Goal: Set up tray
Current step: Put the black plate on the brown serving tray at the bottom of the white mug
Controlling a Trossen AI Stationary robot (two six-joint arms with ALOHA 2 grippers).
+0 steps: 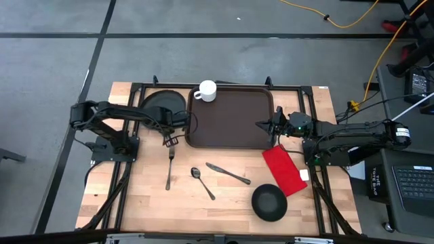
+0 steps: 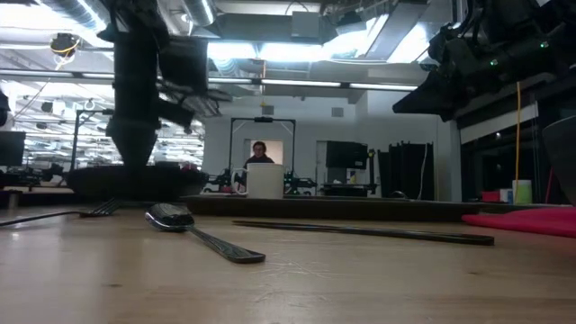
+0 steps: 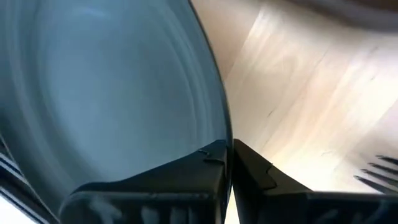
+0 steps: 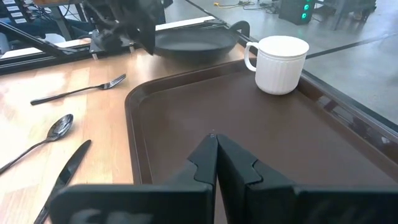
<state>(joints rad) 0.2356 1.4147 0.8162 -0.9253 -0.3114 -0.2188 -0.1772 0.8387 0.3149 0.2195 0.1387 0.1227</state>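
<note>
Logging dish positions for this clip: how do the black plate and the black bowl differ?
The plate is wide and shallow; the bowl is smaller and deeper. The plate lies at the table's far left beside the tray, the bowl at the near right next to the red napkin. The left pincer is shut on the plate's rim; nothing touches the bowl. Both are round and black.

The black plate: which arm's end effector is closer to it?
Left. The left end effector is shut on the plate rim; the right end effector is across the tray, shut at its far edge.
</note>
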